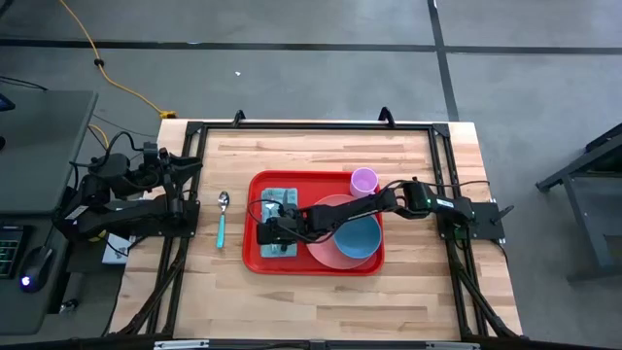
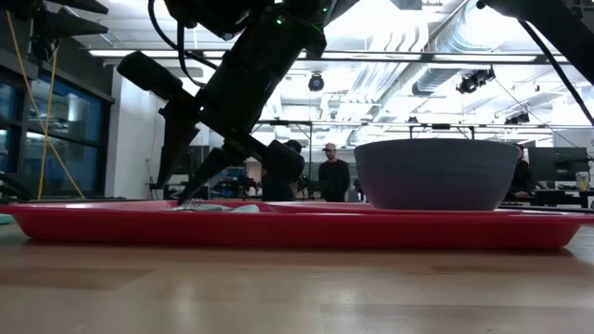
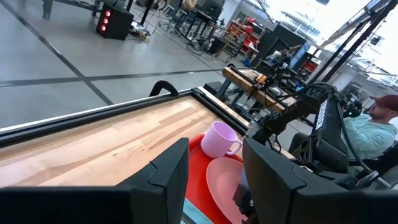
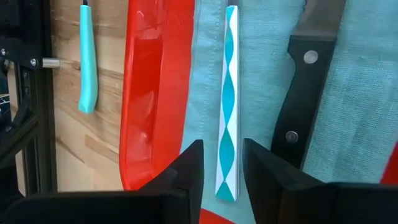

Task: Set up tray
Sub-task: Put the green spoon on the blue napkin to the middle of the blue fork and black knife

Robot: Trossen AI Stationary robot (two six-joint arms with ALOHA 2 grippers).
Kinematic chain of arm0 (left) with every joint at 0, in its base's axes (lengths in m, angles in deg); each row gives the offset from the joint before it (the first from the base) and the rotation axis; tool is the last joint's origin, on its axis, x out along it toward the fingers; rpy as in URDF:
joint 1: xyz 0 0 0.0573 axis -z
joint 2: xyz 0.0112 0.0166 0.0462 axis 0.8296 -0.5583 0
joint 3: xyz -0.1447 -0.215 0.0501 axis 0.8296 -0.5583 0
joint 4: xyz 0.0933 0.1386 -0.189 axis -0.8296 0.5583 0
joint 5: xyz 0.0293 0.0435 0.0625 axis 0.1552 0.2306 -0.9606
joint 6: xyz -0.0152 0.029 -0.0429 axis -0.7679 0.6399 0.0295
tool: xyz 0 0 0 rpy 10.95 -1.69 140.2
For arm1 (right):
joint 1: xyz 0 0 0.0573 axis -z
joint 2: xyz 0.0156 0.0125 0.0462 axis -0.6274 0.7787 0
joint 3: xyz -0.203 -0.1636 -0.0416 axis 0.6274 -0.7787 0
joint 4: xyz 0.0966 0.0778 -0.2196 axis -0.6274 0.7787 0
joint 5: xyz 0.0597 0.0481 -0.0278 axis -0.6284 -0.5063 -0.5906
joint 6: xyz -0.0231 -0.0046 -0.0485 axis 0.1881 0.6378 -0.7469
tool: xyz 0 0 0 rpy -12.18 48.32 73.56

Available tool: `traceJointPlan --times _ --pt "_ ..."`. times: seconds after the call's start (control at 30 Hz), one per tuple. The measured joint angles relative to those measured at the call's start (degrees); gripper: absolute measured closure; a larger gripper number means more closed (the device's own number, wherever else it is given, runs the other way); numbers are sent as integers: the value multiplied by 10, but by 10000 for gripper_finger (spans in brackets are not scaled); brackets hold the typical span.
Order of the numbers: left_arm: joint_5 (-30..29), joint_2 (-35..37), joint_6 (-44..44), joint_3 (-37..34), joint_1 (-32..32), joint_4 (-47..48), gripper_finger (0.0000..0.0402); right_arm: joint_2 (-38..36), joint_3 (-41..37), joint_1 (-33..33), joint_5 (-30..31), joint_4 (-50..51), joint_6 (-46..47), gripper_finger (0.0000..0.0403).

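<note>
Wooden planking forms the table top (image 1: 321, 151), framed by black rails, and from above the tray (image 1: 255, 261) is seen lying near its middle. On the tray a grey-blue cloth (image 1: 285, 196) covers the end nearer the left arm, a pink plate (image 1: 328, 206) and a blue bowl (image 1: 359, 240) fill the other end, and a lilac cup (image 1: 363, 180) stands in the far corner. Off the tray, on bare wood between it and the left arm, a spoon with a teal handle (image 1: 222, 220) is laid. The right gripper (image 1: 270, 233) is stretched across plate and bowl to the cloth, while the left gripper (image 1: 190, 190) is parked at the table's left edge; open wood is left along the far and near sides. At table height the tray's rim (image 2: 278, 227) spans the width, the bowl (image 2: 436, 173) rises from it, and the right gripper (image 2: 190, 190) is lowered to the cloth, with people seen in the room behind. From the left wrist the cup (image 3: 219, 139) and plate (image 3: 225, 185) are seen beyond fingers (image 3: 165, 177) that are parted and hold nothing. From the right wrist the parted fingers (image 4: 186, 171) straddle the end of a teal-and-white patterned handle (image 4: 228, 93) lying on the cloth (image 4: 360, 93) without visibly gripping it; a black-handled knife (image 4: 298, 106) lies just beside it, the tray rim (image 4: 152, 93) lies on the other side, and the spoon's handle (image 4: 87, 68) lies beyond on the wood.
</note>
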Motion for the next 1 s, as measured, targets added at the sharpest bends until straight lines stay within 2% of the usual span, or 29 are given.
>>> traceJointPlan --times 0.17,0.37,0.57,0.67,0.83,1.0 --pt "3 0 0 0 0 -1 220 -5 0 1 20 -13 -40 311" --pt "4 0 0 0 0 -1 220 -30 1 11 45 -50 -145 313" --pt "8 0 9 0 0 -1 220 -56 1 25 59 -133 -335 311" --pt "10 0 10 0 0 -1 220 -61 2 39 17 -169 -420 312" --pt "11 0 10 0 0 -1 220 -61 2 74 -132 -174 -451 312" --pt "11 0 11 0 0 -2 220 -60 0 99 -188 -193 -550 313"
